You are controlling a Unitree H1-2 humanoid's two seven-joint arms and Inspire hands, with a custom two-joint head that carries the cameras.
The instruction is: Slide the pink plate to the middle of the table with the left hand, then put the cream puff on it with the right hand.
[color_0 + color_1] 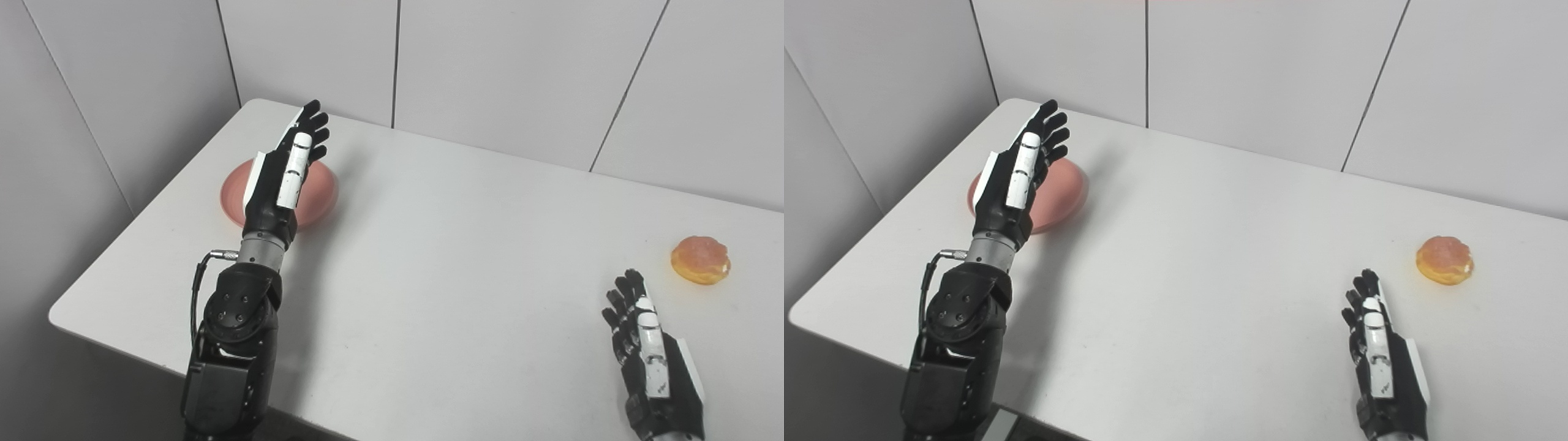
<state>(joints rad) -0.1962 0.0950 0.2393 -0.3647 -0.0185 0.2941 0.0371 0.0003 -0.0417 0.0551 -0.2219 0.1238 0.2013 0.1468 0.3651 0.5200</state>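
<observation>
Left hand (285, 177) is stretched out flat over the pink plate (318, 196), fingers straight and spread slightly, gripping nothing. It stands edge-on with the thumb side up and the palm apparently facing 3 o'clock, which suits a sideways push better than a grasp. Whether it touches the plate cannot be told from either view; the hand covers the plate's left half, and its fingertips reach past the far rim toward 12 o'clock. Plate sits on the white table (429, 275) at roughly 10 o'clock from table centre, near the left edge and far corner, so it is not yet in the middle. Judgement: slide step is just starting or about to start; travel needed is toward 4 o'clock. Cream puff (700, 260) rests on the table at about 3 o'clock, well apart from the plate. Right hand (652, 361) lies low near the front edge at about 5 o'clock, fingers extended and loosely apart, empty, pointing roughly toward the puff just beyond it at its 1 o'clock. Judgement: it waits there so the reach is short once the plate is in place.
</observation>
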